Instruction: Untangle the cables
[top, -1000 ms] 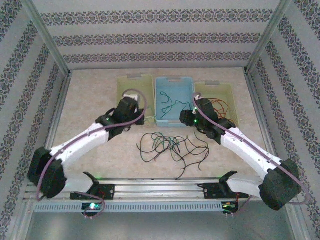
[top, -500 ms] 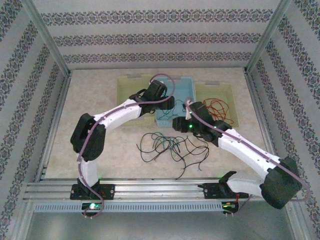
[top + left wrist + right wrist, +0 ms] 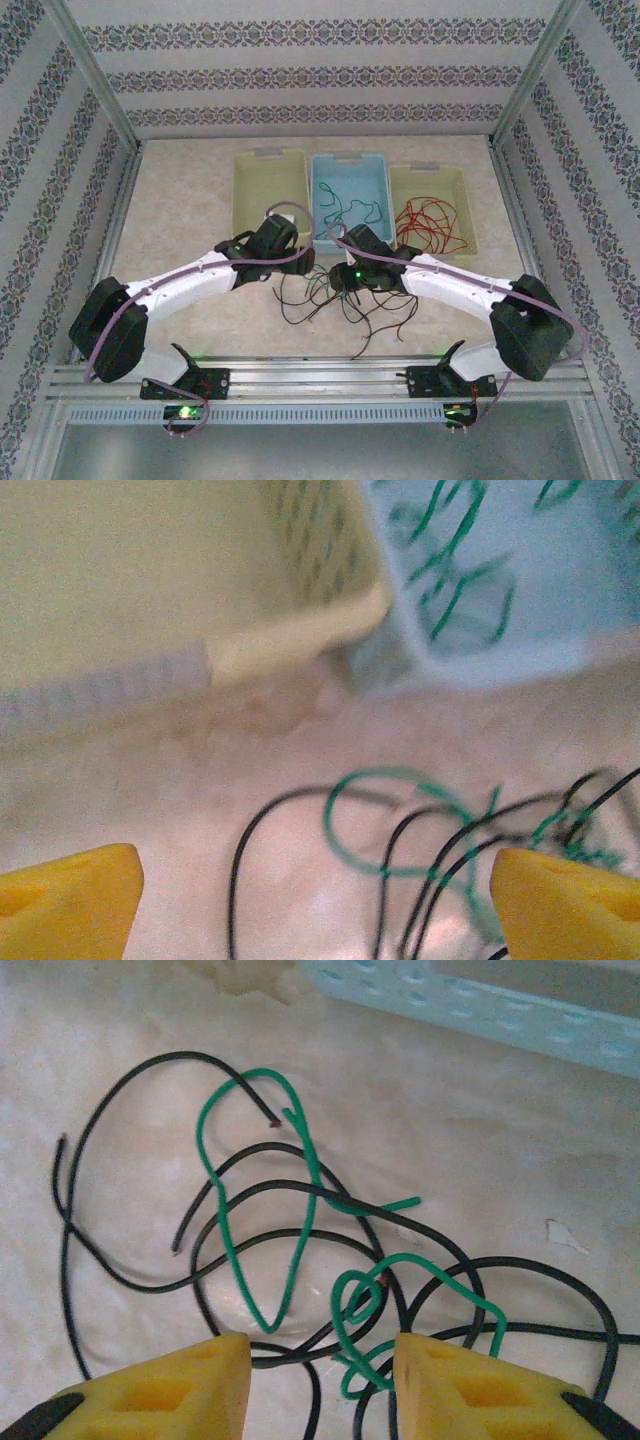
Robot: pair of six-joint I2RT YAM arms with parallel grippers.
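Cables (image 3: 303,1240) tangled on table (image 3: 500,1140) | left gripper (image 3: 318,880) — wide apart | right gripper (image 3: 322,1360) — apart

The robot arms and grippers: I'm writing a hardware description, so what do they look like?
The left arm and right arm have white links with black joint housings, a thick purple-grey cable along each, and green indicator lights. Left gripper and right gripper have blocky yellow fingers.
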